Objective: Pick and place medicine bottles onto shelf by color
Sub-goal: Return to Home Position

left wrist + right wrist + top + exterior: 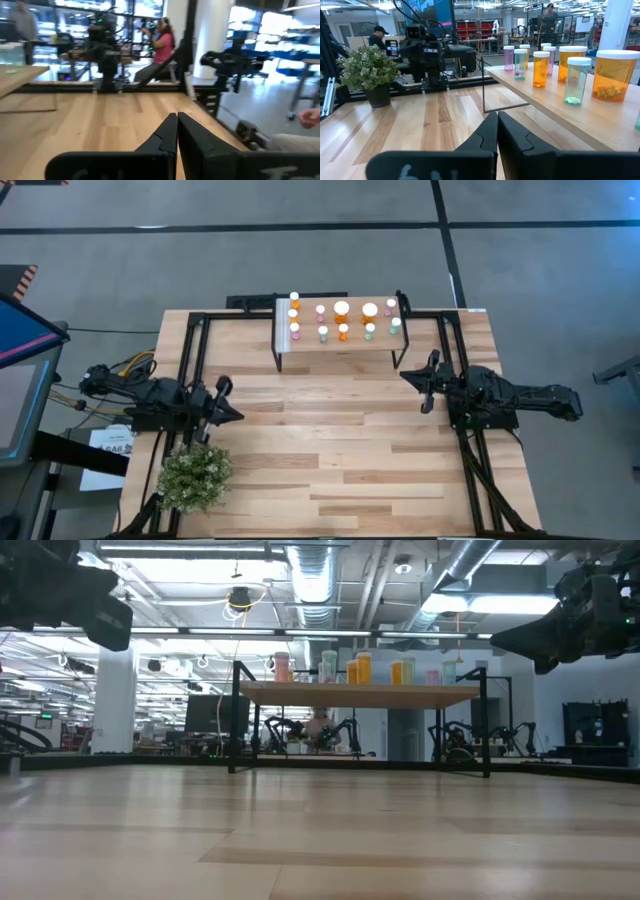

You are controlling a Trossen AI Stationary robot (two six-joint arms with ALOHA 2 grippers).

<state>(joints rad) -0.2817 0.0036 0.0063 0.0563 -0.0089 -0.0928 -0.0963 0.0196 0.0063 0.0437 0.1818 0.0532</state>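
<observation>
The shelf [335, 345] stands at the table's far middle on thin black legs, with a light wood top. Several medicine bottles [342, 310] with white caps and orange, pink or pale green bodies stand upright on it. The right wrist view shows them from close by, with a large orange bottle [614, 75] beside a green one [577, 80]. My left gripper [237, 417] hangs shut over the table's left side and holds nothing. My right gripper [404, 376] hangs shut near the shelf's right front leg, level and holding nothing.
A small potted plant [195, 477] stands at the near left of the table. Black frame rails [190, 350] run along both sides of the table. Bare wood lies between the arms and in front of the shelf. People [162, 37] are in the room beyond the table.
</observation>
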